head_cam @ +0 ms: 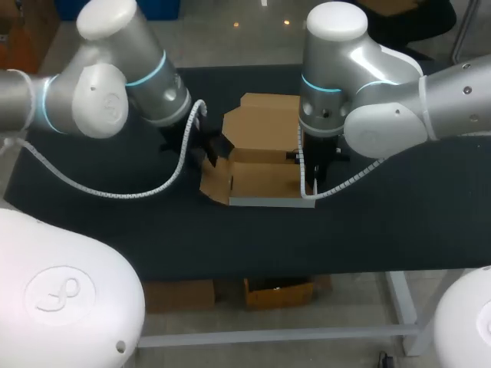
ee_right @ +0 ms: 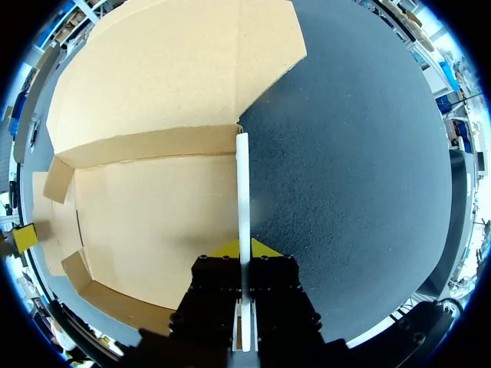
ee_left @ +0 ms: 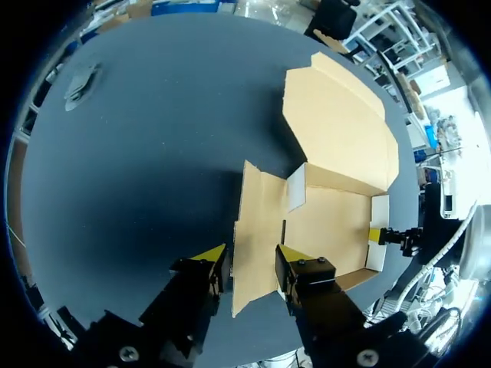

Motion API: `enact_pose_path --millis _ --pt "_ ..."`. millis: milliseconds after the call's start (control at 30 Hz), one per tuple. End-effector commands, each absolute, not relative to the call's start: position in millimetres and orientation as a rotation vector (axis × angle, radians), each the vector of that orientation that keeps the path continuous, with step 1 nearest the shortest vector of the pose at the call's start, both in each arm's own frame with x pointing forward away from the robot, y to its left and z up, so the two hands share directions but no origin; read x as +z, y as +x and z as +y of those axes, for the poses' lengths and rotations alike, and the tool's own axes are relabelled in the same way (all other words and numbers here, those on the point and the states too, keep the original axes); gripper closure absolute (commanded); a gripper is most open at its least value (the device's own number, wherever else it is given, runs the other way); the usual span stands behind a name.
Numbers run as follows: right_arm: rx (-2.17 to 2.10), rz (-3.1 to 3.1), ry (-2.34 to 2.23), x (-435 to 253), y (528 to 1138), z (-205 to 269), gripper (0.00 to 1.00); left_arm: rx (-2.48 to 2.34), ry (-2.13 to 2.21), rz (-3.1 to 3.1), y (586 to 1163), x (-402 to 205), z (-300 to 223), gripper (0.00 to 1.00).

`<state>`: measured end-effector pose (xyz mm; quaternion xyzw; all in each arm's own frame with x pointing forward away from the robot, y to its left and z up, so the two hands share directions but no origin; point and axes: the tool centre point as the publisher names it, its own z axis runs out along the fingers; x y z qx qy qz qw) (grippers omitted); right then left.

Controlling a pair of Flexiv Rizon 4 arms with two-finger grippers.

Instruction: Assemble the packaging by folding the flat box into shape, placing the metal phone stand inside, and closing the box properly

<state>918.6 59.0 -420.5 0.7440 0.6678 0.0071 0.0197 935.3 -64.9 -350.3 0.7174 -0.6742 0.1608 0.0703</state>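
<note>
So far the box (head_cam: 261, 165), mid-frame on the tabletop (head_cam: 383, 222), is half formed and bare inside: my right fingers (ee_right: 265, 249) pinch its right wall (ee_right: 242, 184) upright, my left fingers (ee_left: 211, 254) stand open astride the left flap (ee_left: 257, 238); loading and closing remain.

A broad rectangular table (head_cam: 92, 230) with a matte black top fills most of the head view, its near long edge running straight across. The top looks finely grained and slightly rough in the right wrist view (ee_right: 345, 192), where even light from above turns it charcoal grey. In the left wrist view (ee_left: 153, 153) the same top reads blue-grey, with a soft dark shadow (ee_left: 180, 222) pooled near its middle and a pale grey metal object towards the far corner. Beneath the top, a white-painted metal leg (head_cam: 400, 295) meets a white horizontal crossbar (head_cam: 268, 335).
</note>
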Motion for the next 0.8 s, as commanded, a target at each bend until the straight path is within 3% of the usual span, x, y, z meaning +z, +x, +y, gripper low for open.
enact_pose_path --millis 33,267,800 --pt "0.014 2.071 2.308 -419.6 919.2 59.8 1.0 0.667 1.97 -1.864 939.1 -347.7 -27.5 0.6" --pt "0.014 2.071 2.308 -419.6 919.2 59.8 1.0 0.743 1.834 -1.74 945.4 -364.2 -4.1 0.65" --pt "0.014 2.071 2.308 -419.6 919.2 59.8 1.0 0.799 1.745 -1.73 946.7 -382.1 -11.1 0.69"
